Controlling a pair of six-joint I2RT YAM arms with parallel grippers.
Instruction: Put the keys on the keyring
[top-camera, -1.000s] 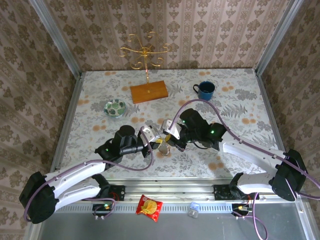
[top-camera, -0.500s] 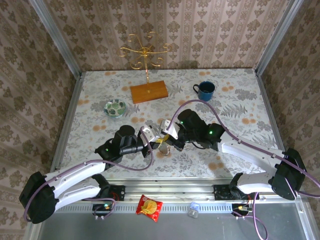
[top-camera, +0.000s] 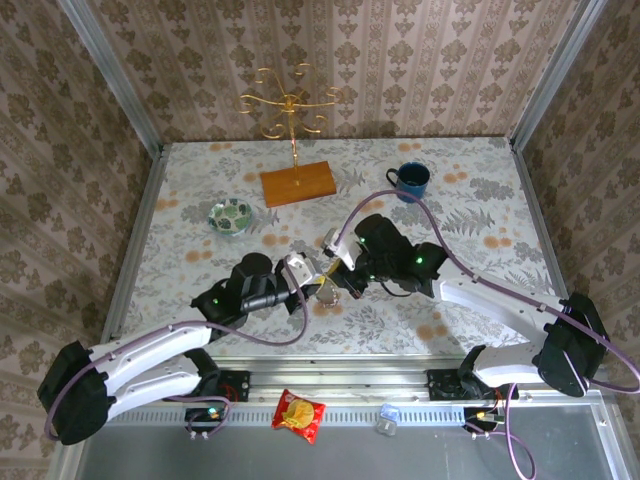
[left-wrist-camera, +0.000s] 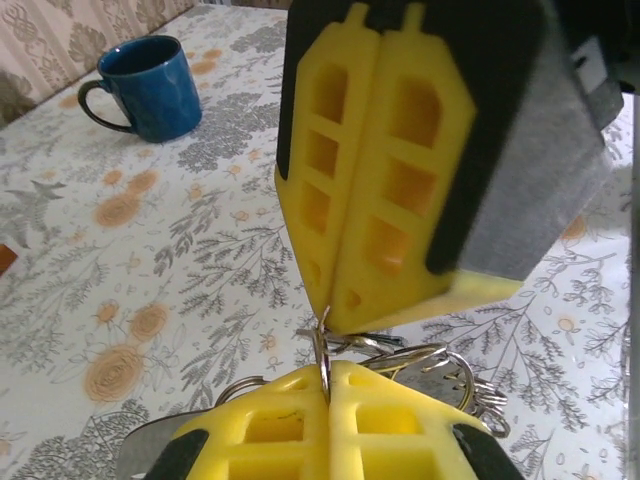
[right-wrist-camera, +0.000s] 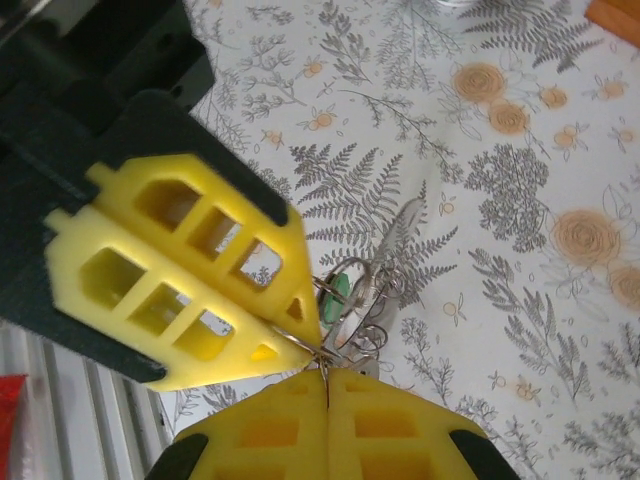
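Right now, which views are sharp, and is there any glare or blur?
Left wrist: the blue mug is sharp, while the right end effector, up close, is slightly soft. Right wrist: the green key and the fern-print tablecloth are crisp. Top external: even light, no glare.

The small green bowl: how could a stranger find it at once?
Start at the gold wire stand on its wooden board at the back of the floral table. Left of the board sits the small round green patterned bowl. Unlike the blue mug, it has no handle.
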